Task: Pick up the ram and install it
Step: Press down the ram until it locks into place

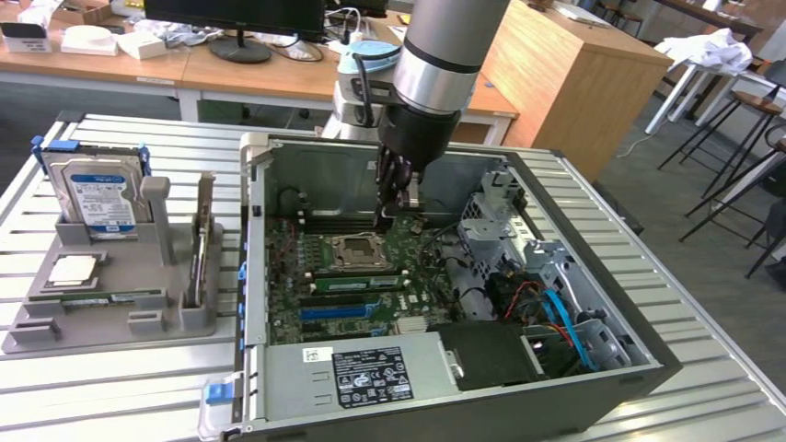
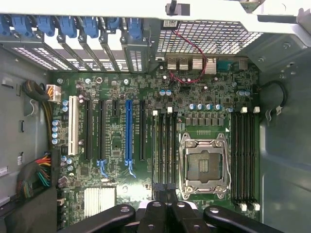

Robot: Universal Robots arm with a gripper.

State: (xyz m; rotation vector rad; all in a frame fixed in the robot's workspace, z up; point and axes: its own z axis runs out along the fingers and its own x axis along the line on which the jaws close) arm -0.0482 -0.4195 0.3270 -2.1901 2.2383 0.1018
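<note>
Exterior view: jaws pressed together, gripper [image 1: 396,214] low inside the open computer case [image 1: 639,364], over the memory slots [image 2: 164,145]; best kept square, pressing evenly.

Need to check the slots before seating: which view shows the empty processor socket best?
The wrist view: the processor socket is seen straight on, its metal frame and the memory slots beside it clear. The exterior view shows it smaller, at a slant.

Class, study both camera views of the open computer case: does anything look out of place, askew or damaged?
Nothing stands out. The motherboard lies flat in the computer case, its processor socket is empty, and the tool sits low over the memory slots.
</note>
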